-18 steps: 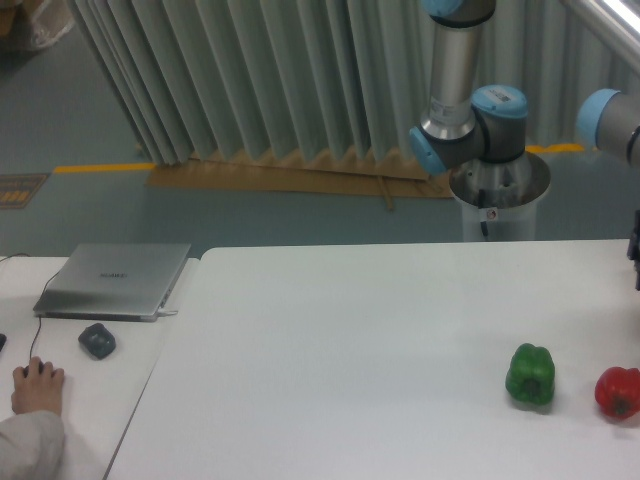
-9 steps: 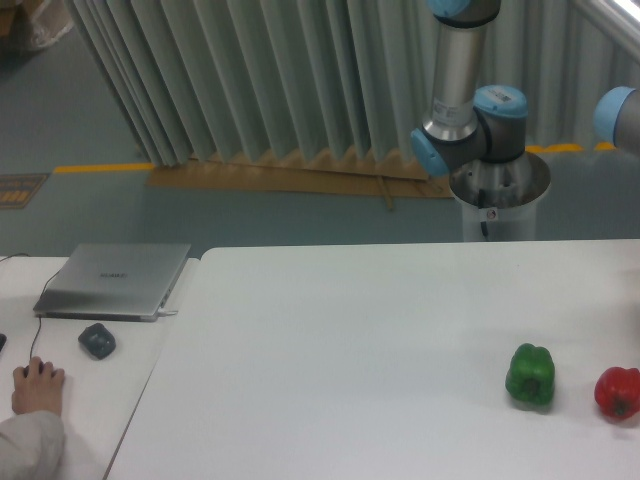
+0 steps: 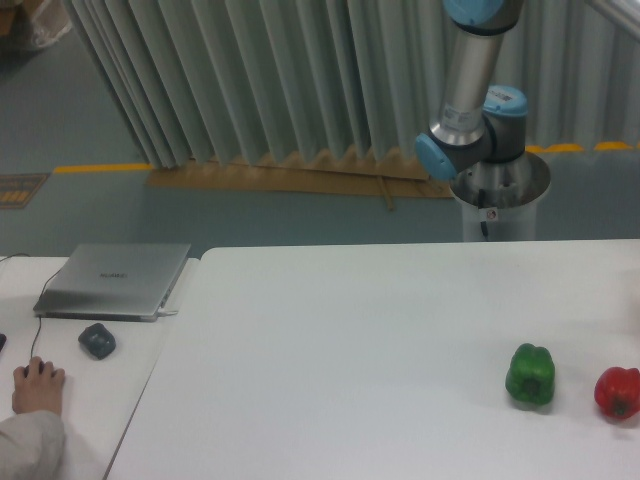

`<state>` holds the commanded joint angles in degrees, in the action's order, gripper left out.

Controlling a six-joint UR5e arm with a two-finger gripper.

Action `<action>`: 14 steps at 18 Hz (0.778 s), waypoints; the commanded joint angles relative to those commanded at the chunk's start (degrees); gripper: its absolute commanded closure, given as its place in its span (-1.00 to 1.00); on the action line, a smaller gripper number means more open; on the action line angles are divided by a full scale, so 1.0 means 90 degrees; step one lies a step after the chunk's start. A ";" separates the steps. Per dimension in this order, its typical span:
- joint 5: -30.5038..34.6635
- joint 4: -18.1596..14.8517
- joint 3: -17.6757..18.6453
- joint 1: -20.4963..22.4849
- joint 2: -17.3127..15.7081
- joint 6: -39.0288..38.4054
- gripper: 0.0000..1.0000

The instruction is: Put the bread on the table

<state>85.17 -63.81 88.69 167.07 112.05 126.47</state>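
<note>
Fixed camera: white table [image 3: 350,340] carries a green pepper [image 3: 530,374] and, just beside it at the right edge, a red pepper [image 3: 617,392]. Arm [image 3: 470,100] rises behind the table; pincer out of frame, state not observable. Bread not in view. Adjacent desk [image 3: 90,385] holds a closed laptop [image 3: 115,280]

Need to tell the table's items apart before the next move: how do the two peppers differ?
The green pepper sits left of the red pepper, which lies at the frame's right edge. The green one stands slightly farther back and looks taller; the red one looks rounder. Both rest apart on the white table, untouched.
</note>
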 joint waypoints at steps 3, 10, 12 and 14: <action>-0.0223 0.0019 -0.0050 0.0293 0.0079 0.0136 -1.00; -0.0322 0.0029 -0.0148 0.0382 0.0187 0.0897 -1.00; -0.0313 0.0029 -0.0129 0.0411 0.0216 0.1113 -1.00; -0.0206 0.0029 -0.0119 0.0383 0.0206 0.1095 -1.00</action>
<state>83.31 -63.54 87.63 170.51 113.91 136.32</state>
